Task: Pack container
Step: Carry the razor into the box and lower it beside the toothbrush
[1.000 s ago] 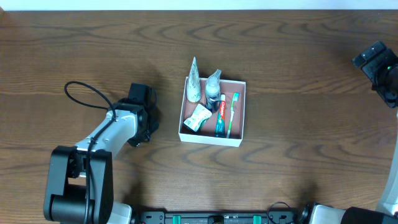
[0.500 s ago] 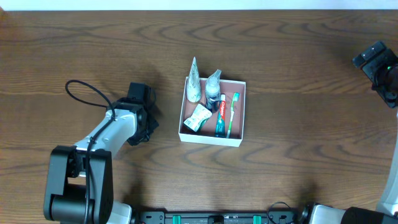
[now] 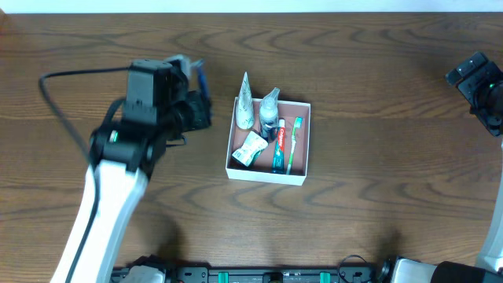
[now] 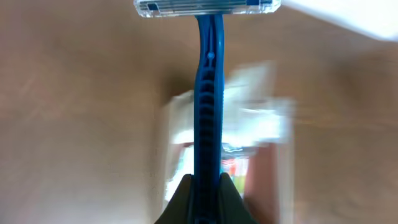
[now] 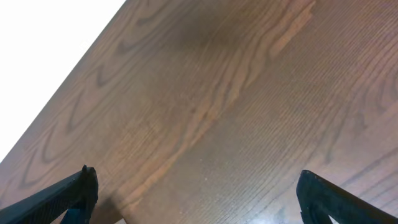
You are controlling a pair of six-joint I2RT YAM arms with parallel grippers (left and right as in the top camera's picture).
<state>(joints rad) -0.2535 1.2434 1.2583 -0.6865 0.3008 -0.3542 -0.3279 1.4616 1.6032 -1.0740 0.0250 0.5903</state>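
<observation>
The container (image 3: 302, 178), a shallow white-walled box with a reddish-brown floor, sits mid-table. It holds two whitish tubes, a small packet, a toothpaste tube and a green toothbrush. My left gripper (image 3: 196, 86) is raised just left of the box and is shut on a blue disposable razor (image 4: 208, 99). The razor's clear head points away from the wrist, and the blurred container (image 4: 273, 180) lies below it. My right gripper (image 5: 196, 193) is open and empty over bare wood; the right arm (image 3: 479, 82) shows at the overhead view's far right edge.
The brown wooden table (image 3: 377, 55) runs to a pale far edge (image 3: 251, 6). The left arm's black cable (image 3: 59, 90) loops at the left.
My left arm has lifted from the table at lower left and swung up and toward the container's left side, carrying the razor. The right arm has not moved.
</observation>
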